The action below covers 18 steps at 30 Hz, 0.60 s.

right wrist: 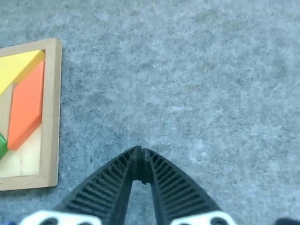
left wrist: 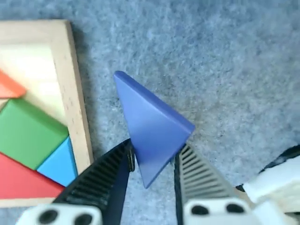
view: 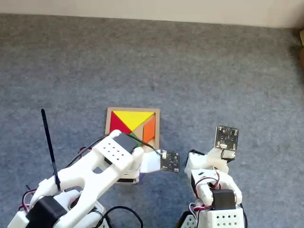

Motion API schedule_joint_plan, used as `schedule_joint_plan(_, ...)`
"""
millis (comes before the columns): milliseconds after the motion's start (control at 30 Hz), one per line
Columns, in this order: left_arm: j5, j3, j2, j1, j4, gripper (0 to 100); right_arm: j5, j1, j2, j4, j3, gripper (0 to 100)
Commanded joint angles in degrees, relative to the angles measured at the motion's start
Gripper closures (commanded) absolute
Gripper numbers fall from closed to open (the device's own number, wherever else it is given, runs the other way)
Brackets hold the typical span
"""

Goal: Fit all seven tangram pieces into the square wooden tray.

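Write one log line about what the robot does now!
left gripper: shut on blue triangle, beside tray | right gripper: shut, empty, over carpet | tray: partly filled

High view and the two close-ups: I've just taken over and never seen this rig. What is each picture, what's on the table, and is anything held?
You are driving two white robot arms side by side at a table with grey carpet. The high view looks down from a fixed camera; each close-up comes from a camera on one arm's wrist, so the black ribbed fingers belong to that arm. The wooden tray holds a yellow triangle, a red triangle, an orange piece, a green piece and a light blue piece. The left gripper is shut on a blue triangle just outside the tray. The right gripper is shut and empty, over bare carpet.
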Motion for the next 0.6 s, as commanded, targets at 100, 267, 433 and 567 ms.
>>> schedule_joint_plan(100, 4.57, -2.77, -0.13, 1.27, -0.62, 98, 0.53, 1.01, -0.40, -1.36, 6.73, 99.2)
schedule_joint_plan(267, 9.05, -2.86, -0.22, 1.19, -0.62, 99, 0.53, 1.01, -0.40, -1.36, 6.73, 99.2)
schedule_joint_plan(433, 11.96, -3.03, -0.22, 1.01, -0.97, 99, 0.53, 1.01, -0.40, -1.36, 6.73, 99.2)
schedule_joint_plan(567, 14.24, -4.97, -0.22, 0.84, -0.62, 99, 0.53, 1.01, -0.40, -1.27, 6.73, 99.2)
